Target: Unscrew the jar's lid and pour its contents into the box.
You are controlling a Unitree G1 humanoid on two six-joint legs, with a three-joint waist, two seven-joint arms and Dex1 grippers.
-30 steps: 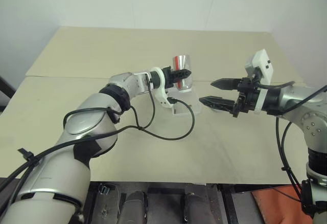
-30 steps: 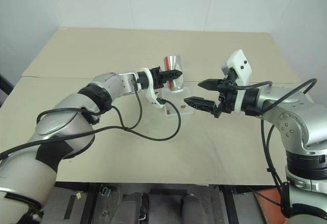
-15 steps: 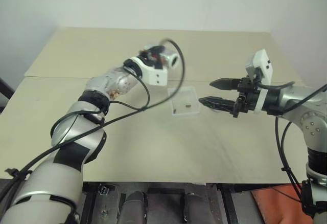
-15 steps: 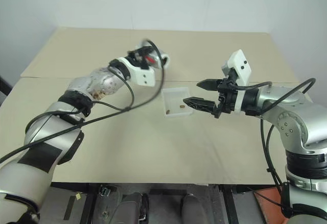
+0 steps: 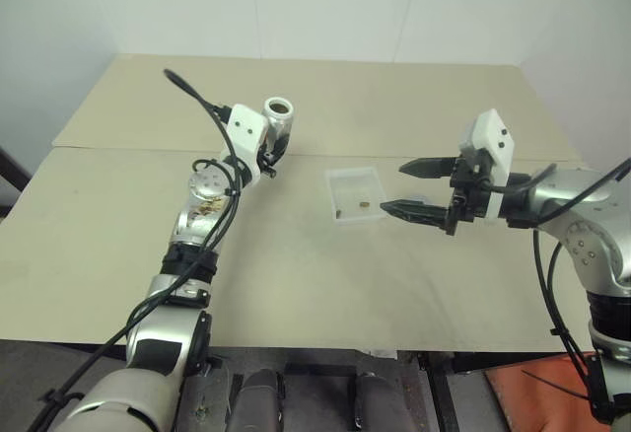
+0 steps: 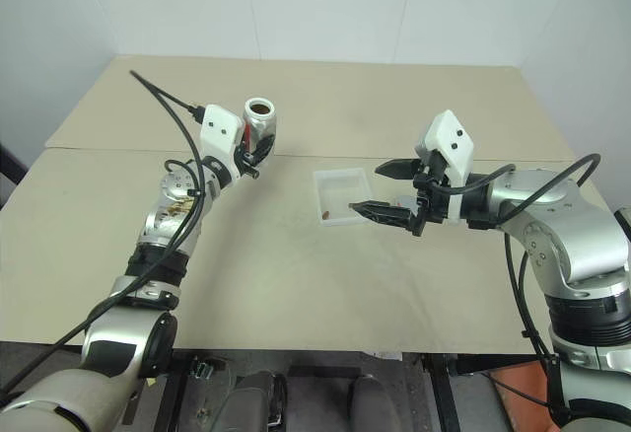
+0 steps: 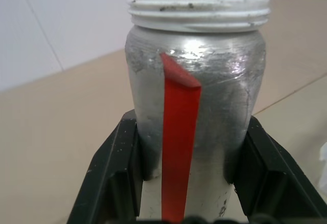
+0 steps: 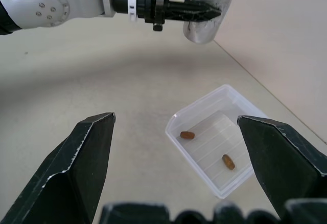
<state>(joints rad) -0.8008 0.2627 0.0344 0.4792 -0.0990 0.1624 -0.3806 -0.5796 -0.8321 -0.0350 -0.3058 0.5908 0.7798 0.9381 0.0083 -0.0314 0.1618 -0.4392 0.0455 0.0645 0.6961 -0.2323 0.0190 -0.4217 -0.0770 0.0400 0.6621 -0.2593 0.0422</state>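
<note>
My right hand (image 5: 406,187) sits nearest me, at about three o'clock on the counter (image 5: 296,274) — its two black fingers spread wide, with nothing between them. It hovers above the surface, tips aimed toward nine o'clock at the box (image 5: 353,195), just short of its near-right corner. From the right wrist view the box (image 8: 219,137) lies between and beyond my open fingertips (image 8: 94,132), and two of the contents (image 8: 187,135) — small brown bits — rest apart on its ribbed floor.

The box itself sits flat on the counter close to the middle, clear and low-walled, with the brown bits showing as dark specks inside.

Farther out, at about ten o'clock from the box and well apart from it, my left hand (image 5: 272,142) is raised off the counter and clamped tight on the jar (image 5: 277,121). The jar stands upright in the grip, its white threaded mouth open to the top, no cap on it. In the left wrist view the jar (image 7: 196,91) shows crinkled silver sides and a red strip running down its face, my fingers (image 7: 115,162) pressed against both flanks of its lower half.
</note>
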